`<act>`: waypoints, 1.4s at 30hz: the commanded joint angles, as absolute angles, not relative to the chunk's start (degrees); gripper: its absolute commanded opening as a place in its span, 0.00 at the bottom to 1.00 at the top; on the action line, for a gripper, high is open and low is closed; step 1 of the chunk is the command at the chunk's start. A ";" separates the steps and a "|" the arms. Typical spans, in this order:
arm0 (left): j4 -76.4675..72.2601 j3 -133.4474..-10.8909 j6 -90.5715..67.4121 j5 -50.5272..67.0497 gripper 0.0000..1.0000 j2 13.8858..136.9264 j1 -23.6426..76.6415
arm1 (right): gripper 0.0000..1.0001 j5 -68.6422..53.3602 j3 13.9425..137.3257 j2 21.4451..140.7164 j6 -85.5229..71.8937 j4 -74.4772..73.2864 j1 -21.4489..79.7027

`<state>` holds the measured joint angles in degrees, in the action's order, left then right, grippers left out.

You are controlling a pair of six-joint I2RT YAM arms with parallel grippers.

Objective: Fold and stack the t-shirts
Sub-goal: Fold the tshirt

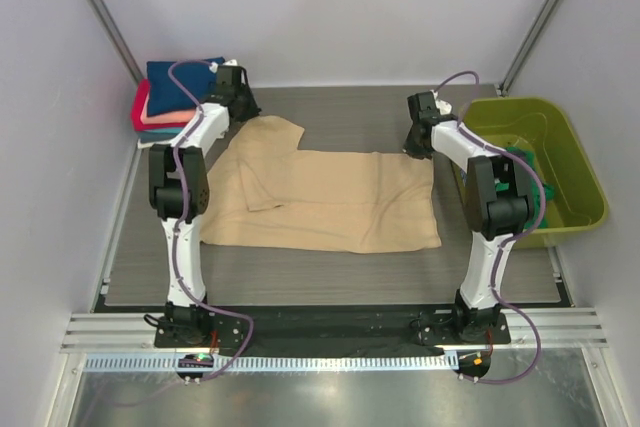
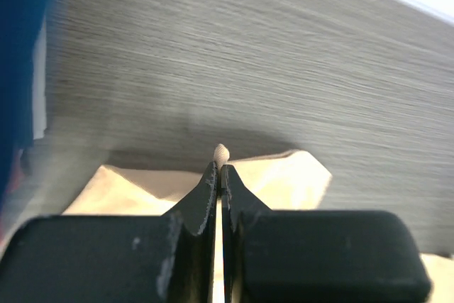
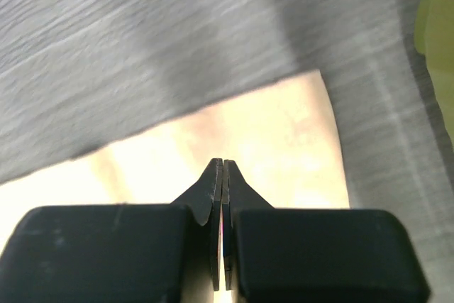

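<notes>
A tan beige t-shirt lies spread across the middle of the table. My left gripper is at its far left sleeve. In the left wrist view the gripper is shut on a small nub of tan cloth. My right gripper is at the shirt's far right corner. In the right wrist view it is shut over the tan cloth, whose edge casts a shadow on the table. A stack of folded t-shirts, navy on top, then coral and teal, sits at the far left corner.
A lime-green plastic tub stands at the right edge of the table, with green cloth inside. The navy stack edge shows left of my left gripper. Walls close the far side and both sides.
</notes>
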<state>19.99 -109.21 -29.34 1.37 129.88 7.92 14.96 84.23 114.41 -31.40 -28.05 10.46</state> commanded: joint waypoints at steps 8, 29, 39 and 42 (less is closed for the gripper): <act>19.16 -99.59 -28.13 1.32 0.00 116.11 8.09 | 0.01 12.83 78.14 103.36 -31.29 -27.60 11.25; 17.14 -82.71 -29.18 -6.40 0.00 100.81 8.09 | 0.79 14.41 83.57 109.15 -29.36 -26.37 11.69; 18.72 -82.88 -30.58 -10.11 0.00 99.93 4.93 | 0.71 16.52 96.50 122.69 -30.06 -28.92 11.60; 18.54 -83.14 -31.03 -9.32 0.00 100.20 3.96 | 0.69 16.00 97.03 124.63 -30.76 -29.00 11.60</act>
